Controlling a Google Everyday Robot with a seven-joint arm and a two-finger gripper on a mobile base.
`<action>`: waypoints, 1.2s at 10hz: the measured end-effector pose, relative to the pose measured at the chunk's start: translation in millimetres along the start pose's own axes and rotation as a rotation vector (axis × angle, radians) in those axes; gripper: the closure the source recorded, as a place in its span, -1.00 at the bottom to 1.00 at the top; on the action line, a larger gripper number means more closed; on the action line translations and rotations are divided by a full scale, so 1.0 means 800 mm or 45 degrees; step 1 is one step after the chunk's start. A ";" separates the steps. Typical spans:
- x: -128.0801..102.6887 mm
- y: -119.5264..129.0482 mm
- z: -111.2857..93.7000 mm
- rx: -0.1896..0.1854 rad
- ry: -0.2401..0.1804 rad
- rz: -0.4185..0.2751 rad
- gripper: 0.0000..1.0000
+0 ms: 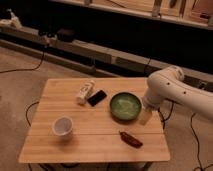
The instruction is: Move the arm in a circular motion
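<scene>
The arm (172,90), thick and white with rounded joints, reaches in from the right edge and bends down over the right side of the wooden table (95,135). Its tan tip, the gripper (145,117), hangs just right of a green bowl (125,106), close to the tabletop. Nothing shows in the gripper.
On the table lie a white bottle on its side (85,91), a black phone (97,97), a white cup (62,126) and a dark brown packet (130,139). Cables trail on the floor left and right. A dark shelf unit runs along the back.
</scene>
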 end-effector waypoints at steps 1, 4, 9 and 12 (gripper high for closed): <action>0.000 0.000 0.000 0.000 0.000 0.000 -0.60; 0.000 0.000 0.000 0.000 0.000 0.000 -0.60; 0.008 -0.004 -0.001 -0.001 -0.005 0.031 -0.60; 0.066 -0.029 -0.007 0.008 0.005 0.205 -0.60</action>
